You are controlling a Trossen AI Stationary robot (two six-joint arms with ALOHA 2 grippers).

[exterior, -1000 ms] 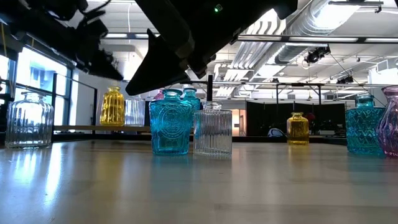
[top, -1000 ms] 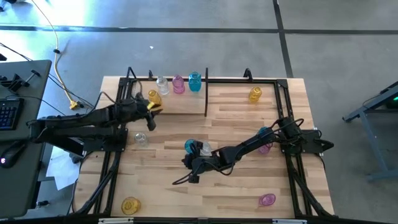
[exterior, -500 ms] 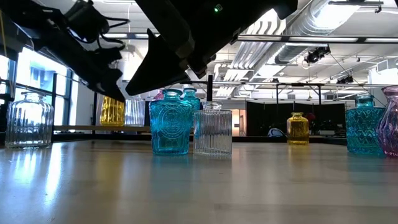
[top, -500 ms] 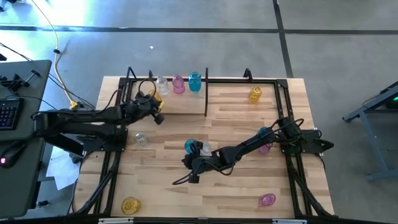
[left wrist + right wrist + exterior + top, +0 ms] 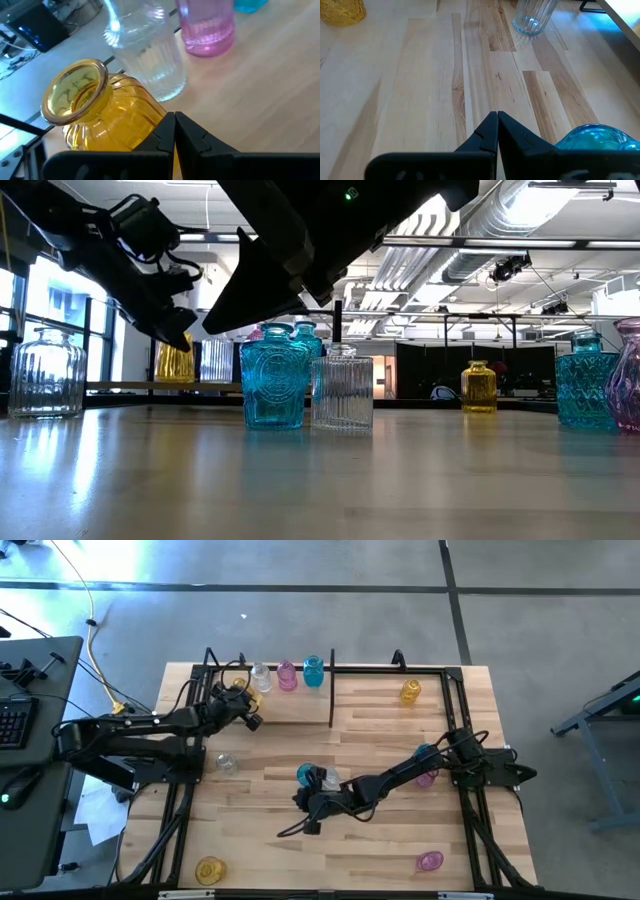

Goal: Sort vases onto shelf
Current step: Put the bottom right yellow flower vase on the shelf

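Note:
My left gripper [image 5: 247,712] [image 5: 175,118] is shut, its tips beside the yellow vase [image 5: 238,687] [image 5: 95,115] that stands on the shelf [image 5: 330,668] next to a clear vase [image 5: 145,55], a pink vase [image 5: 206,25] and a teal vase [image 5: 313,670]. In the low view the gripper [image 5: 172,332] hides the yellow vase's top [image 5: 175,362]. My right gripper [image 5: 306,803] [image 5: 496,115] is shut over bare planks, just near of a teal vase [image 5: 304,774] [image 5: 592,137] and a clear ribbed vase [image 5: 328,780] [image 5: 342,388]. My left gripper is shut, and the outer side of one finger [image 5: 162,131] lies against the yellow vase's ribbed body [image 5: 142,122], high on the side. The fingers come slanting down from the table's near left. The vase stands on its base on the shelf plank.
Loose vases stand about the table: clear [image 5: 227,762], yellow [image 5: 210,868], pink [image 5: 430,860], teal [image 5: 425,752] and pink [image 5: 428,777]. Another yellow vase [image 5: 410,692] is right of the shelf's upright divider rod [image 5: 331,690]. Black frame rods run along both table sides.
My left gripper has moved toward the table's far edge and down to the yellow vase, and its fingers have closed. The yellow vase has slid a little toward the far left on the shelf plank.

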